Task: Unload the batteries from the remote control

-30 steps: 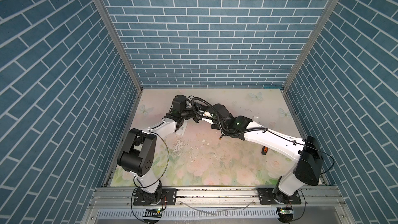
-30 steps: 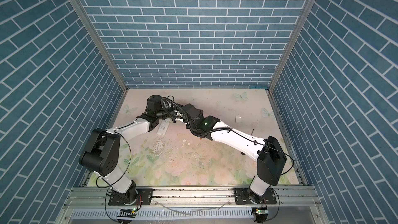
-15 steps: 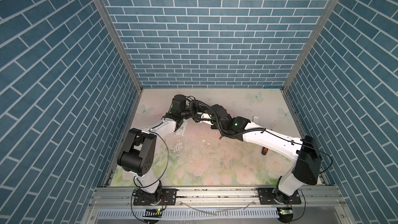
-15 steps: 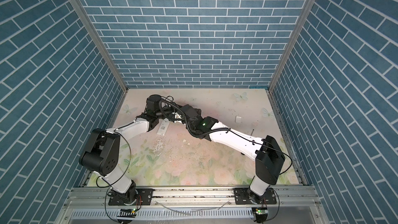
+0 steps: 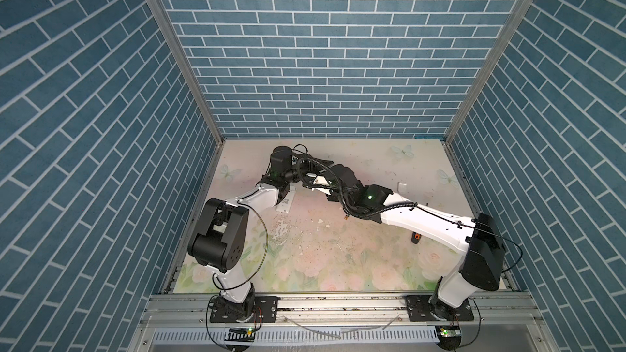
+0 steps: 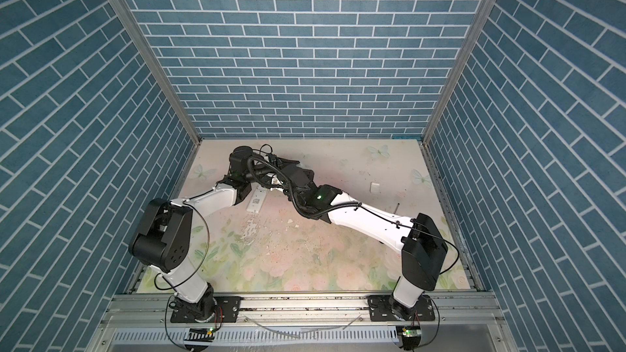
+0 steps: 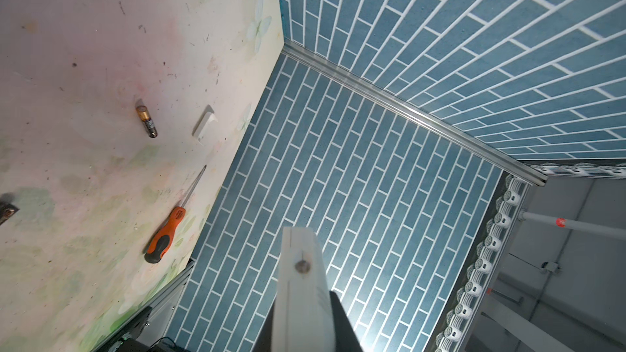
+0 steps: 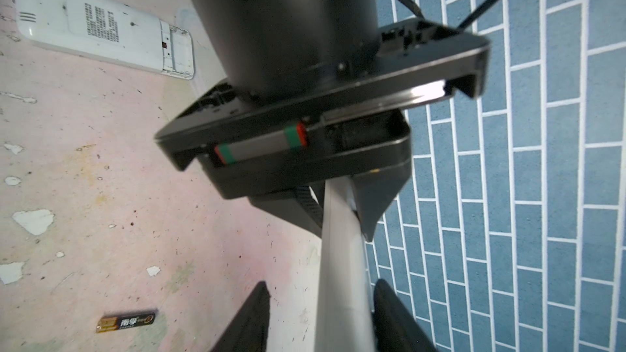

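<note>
My left gripper (image 7: 305,303) is shut on a long white remote control (image 7: 301,286), held in the air and seen edge-on with a small screw in it. The same remote (image 8: 340,252) runs between the fingers of my right gripper (image 8: 321,284). That gripper is open, with a clear gap on one side of the remote. Both grippers meet near the middle of the table, toward the back, in both top views, the left gripper (image 5: 298,172) close to the right gripper (image 5: 321,177). One of the batteries (image 8: 127,322), black with a gold end, lies loose on the table. In the left wrist view the battery (image 7: 146,121) lies beside a white cover.
A second white remote (image 8: 101,32) lies back-up on the table (image 5: 338,259) with its end bay open, under the left arm (image 5: 286,202). A white cover (image 7: 205,125) lies at the back right (image 5: 402,186). An orange-handled screwdriver (image 7: 167,230) lies near the right wall.
The right gripper's jaws have come apart around the remote, and the left gripper has closed on it. The right wrist has edged slightly toward the left arm.
</note>
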Controlling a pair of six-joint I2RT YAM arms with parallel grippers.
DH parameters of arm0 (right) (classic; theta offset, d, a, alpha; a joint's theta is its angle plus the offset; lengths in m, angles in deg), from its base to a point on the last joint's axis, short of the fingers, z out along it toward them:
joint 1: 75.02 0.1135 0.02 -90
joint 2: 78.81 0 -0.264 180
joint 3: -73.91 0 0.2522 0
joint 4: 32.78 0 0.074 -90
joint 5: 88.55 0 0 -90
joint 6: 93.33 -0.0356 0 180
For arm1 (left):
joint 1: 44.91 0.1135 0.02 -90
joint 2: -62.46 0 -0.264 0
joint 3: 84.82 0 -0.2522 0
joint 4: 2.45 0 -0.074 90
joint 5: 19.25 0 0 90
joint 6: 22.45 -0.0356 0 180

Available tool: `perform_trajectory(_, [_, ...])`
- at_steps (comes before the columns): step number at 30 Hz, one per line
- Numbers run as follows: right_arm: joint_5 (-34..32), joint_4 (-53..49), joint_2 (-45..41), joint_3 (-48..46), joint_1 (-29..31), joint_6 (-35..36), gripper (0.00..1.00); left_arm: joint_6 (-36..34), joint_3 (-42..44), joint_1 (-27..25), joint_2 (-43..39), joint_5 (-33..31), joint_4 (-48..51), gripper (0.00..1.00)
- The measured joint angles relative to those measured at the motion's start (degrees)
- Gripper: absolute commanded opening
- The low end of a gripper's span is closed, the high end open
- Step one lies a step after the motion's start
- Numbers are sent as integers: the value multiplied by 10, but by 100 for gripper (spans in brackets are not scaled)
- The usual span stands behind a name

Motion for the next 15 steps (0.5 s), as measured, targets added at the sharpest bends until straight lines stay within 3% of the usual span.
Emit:
perform_trajectory(10, [1,26,0,-5,0,-10,72,11,-7,6,4,-9,-29,0])
perform_trajectory(15, [9,19,-8,-16,0,-37,99,15,-7,12,19,-10,-49,0])
